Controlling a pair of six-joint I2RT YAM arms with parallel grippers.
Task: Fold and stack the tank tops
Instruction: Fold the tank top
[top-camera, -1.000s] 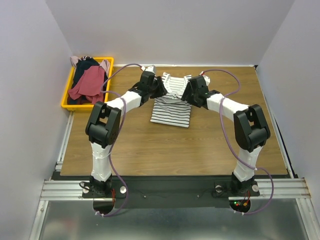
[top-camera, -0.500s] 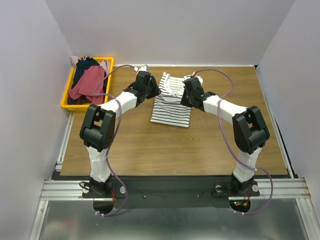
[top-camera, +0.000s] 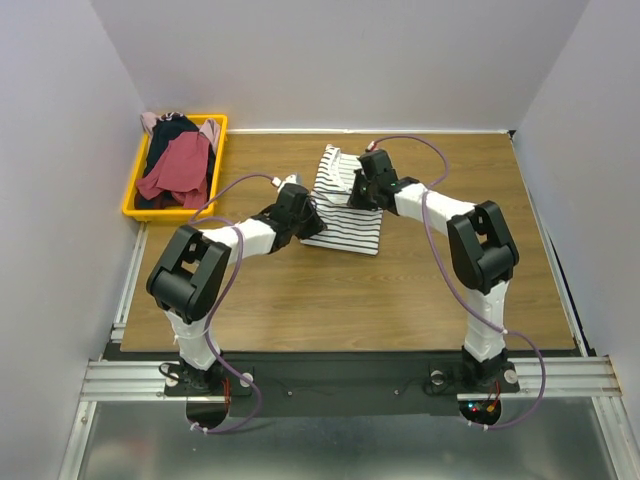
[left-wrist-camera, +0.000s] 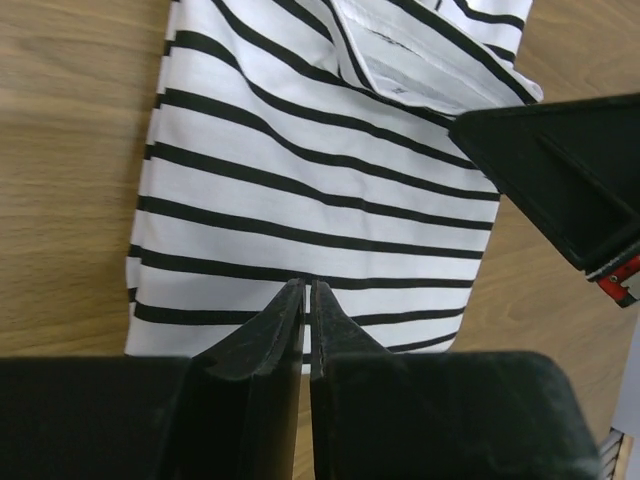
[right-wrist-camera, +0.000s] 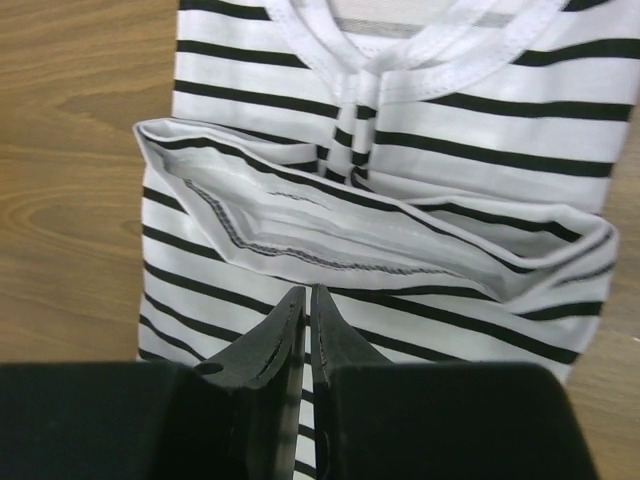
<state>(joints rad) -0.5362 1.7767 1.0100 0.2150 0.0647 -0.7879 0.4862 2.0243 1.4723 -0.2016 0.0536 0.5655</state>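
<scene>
Nearly closed left gripper (left-wrist-camera: 305, 288) and right gripper (right-wrist-camera: 308, 292) hover above the striped tank top (top-camera: 350, 225); only overhead shows a yellow bin (top-camera: 150, 212) leftward.

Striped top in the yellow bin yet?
No, the striped top lies flat on the table, well apart from the bin.

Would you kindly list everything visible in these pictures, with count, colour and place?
striped tank top: one, white with black stripes, partly folded, middle of the table, towards the far side
heaped tops: several, dark red, navy, pale pink, in the bin
bin: one, yellow, far left corner
table: one, brown wood
cables: two, purple, along the arms
left gripper: black, closed above the striped top's near left part
right gripper: black, closed above its middle
</scene>
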